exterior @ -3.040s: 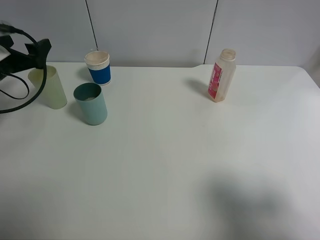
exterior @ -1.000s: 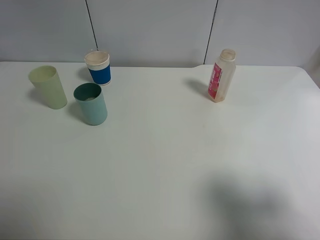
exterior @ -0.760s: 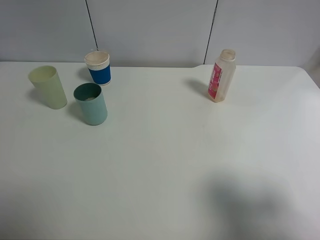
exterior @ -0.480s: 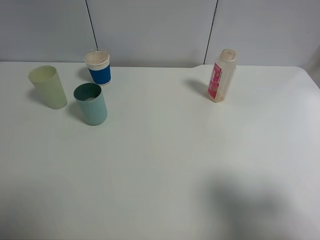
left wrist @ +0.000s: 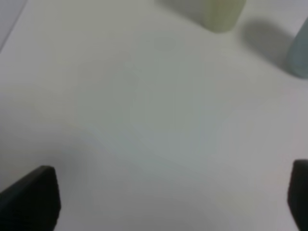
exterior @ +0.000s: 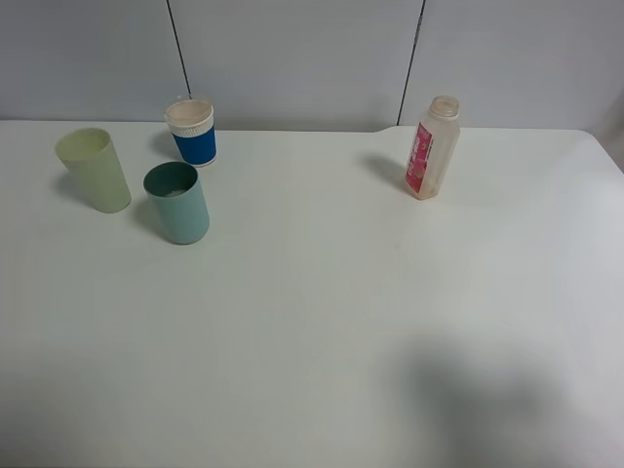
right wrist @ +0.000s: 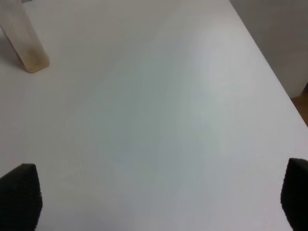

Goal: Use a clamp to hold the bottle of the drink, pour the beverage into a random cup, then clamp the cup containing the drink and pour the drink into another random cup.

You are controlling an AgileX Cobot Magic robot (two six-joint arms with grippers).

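Observation:
The bottle of the drink (exterior: 432,146) stands upright at the back right, uncapped, with a pink-red label. Its foot looks tan in the right wrist view (right wrist: 25,45). The pale yellow-green tumbler (exterior: 94,170) stands at the far left. The teal tumbler (exterior: 177,203) is just right of it, with a pale patch low inside. Neither arm shows in the high view. My left gripper (left wrist: 163,202) is open over bare table, short of the yellow-green tumbler (left wrist: 222,12) and the teal tumbler (left wrist: 300,53). My right gripper (right wrist: 158,197) is open with nothing between its fingers, well back from the bottle.
A blue cup with a white rim (exterior: 192,132) stands behind the two tumblers near the back wall. The white table (exterior: 322,322) runs wide between the cups and the bottle. Its right edge (right wrist: 269,62) drops off beside the right gripper.
Three seconds ago the left arm stood at the yellow-green tumbler; it has since pulled out of the high view. Over the last second nothing on the table has moved.

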